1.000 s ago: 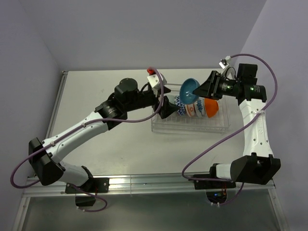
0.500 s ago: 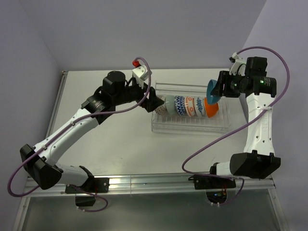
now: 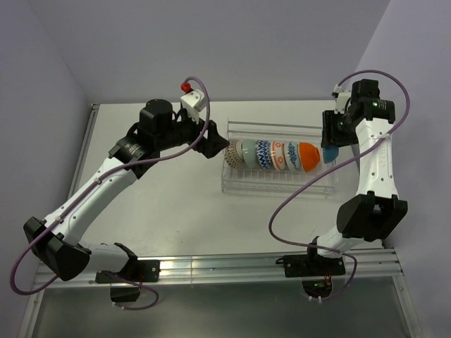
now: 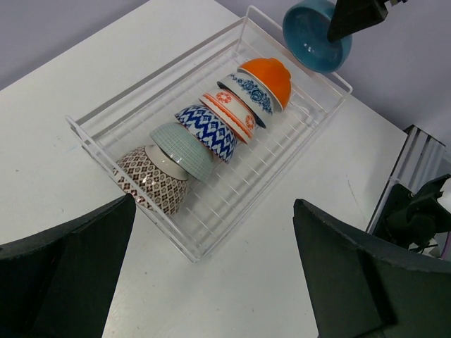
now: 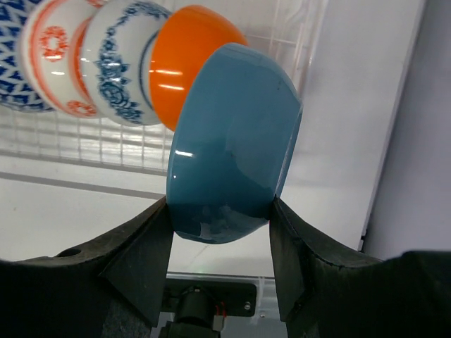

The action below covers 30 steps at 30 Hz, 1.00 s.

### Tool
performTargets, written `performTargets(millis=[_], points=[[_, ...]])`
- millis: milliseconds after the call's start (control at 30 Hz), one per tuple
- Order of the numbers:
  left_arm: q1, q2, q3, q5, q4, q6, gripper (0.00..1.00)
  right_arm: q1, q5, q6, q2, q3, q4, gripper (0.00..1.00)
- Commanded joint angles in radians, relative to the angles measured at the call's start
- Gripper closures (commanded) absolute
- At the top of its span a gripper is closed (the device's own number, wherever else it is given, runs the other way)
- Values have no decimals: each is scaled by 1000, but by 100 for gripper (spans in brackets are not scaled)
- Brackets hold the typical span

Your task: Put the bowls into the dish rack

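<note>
Holding a teal blue bowl, the right gripper is clamped on it from both sides. The bowl is tipped on edge at the right end of the dish rack, over the end rim. Cannot tell whether it rests on the wires.

Row in the dish rack, six bowls on edge, left end to right end:
- brown-patterned bowl
- pale green bowl
- blue-white zigzag bowl
- white bowl with orange-red pattern
- white bowl with blue flowers
- plain orange bowl

The teal blue bowl sits just beyond the plain orange bowl; contact between them is unclear.

The left gripper hangs just off the rack's left end, jaws spread wide with nothing between them. The rack sits on a white table.
</note>
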Motion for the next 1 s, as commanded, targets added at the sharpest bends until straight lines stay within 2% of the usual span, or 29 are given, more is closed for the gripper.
performTargets(millis=[0, 767, 967], points=[[18, -41, -7, -1, 10, -16, 1, 4, 77, -22, 21, 19, 13, 100], [55, -35, -12, 13, 3, -24, 1, 124, 332, 56, 98, -128, 183, 100], [58, -32, -14, 12, -2, -19, 0, 133, 342, 59, 116, -141, 197, 100]])
